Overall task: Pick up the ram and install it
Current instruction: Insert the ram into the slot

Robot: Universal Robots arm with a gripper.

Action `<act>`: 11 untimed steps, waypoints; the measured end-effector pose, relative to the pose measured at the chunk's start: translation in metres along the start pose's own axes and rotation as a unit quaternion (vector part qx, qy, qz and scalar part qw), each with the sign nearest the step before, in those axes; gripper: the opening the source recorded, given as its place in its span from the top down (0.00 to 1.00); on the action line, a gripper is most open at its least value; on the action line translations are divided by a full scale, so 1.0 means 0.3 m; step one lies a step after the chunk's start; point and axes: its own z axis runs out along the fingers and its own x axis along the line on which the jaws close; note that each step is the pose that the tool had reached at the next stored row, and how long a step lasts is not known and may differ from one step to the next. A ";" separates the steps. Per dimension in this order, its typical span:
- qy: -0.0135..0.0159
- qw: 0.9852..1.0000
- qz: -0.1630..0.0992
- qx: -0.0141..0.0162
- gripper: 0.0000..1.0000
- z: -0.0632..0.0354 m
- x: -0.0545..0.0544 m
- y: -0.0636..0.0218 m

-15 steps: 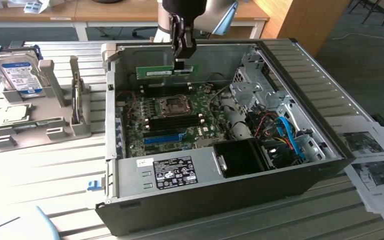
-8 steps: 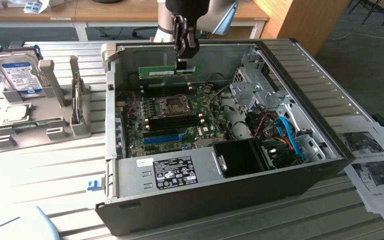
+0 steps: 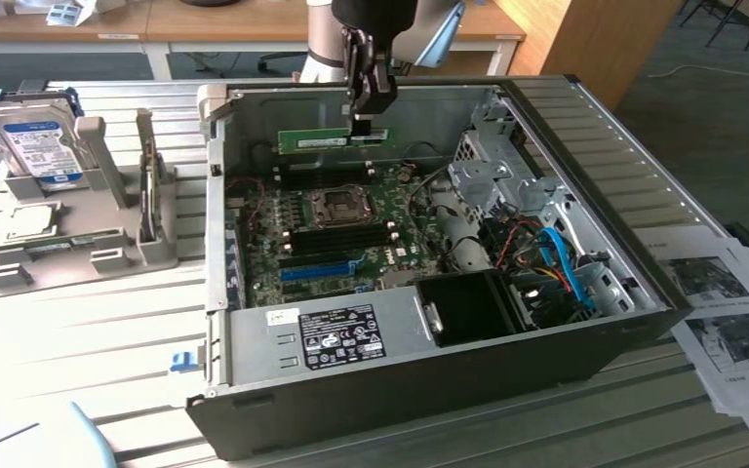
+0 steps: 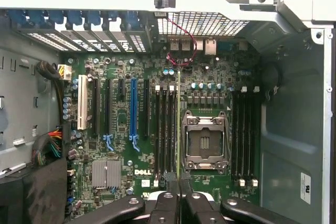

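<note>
Part of the ram (image 3: 312, 141) between its ends is covered by the fingers (image 3: 366, 122) pinching it. In the wrist view the ram (image 4: 178, 129) runs edge-on out from between the fingers (image 4: 167, 205), so its chips are hidden, and the fingers' bases are cut by the edge. The arm (image 3: 368, 19) above the fingers is cut by the exterior view's top edge. Well apart from the fingers, toward the exterior view's left, a holder (image 3: 59, 183) hides the lower part of the drive (image 3: 39, 146). Toward its right, papers (image 3: 729, 322) are cut off. Print on the label (image 3: 335, 336), nearer the camera than the fingers, is too small to read.
</note>
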 end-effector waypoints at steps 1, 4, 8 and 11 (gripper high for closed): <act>0.000 1.000 0.000 0.000 0.89 0.000 0.000 0.000; 0.000 1.000 0.000 0.000 0.89 0.000 0.000 0.000; 0.000 1.000 0.000 0.000 0.89 0.000 0.000 0.000; 0.000 1.000 0.000 0.000 0.89 0.007 0.000 0.000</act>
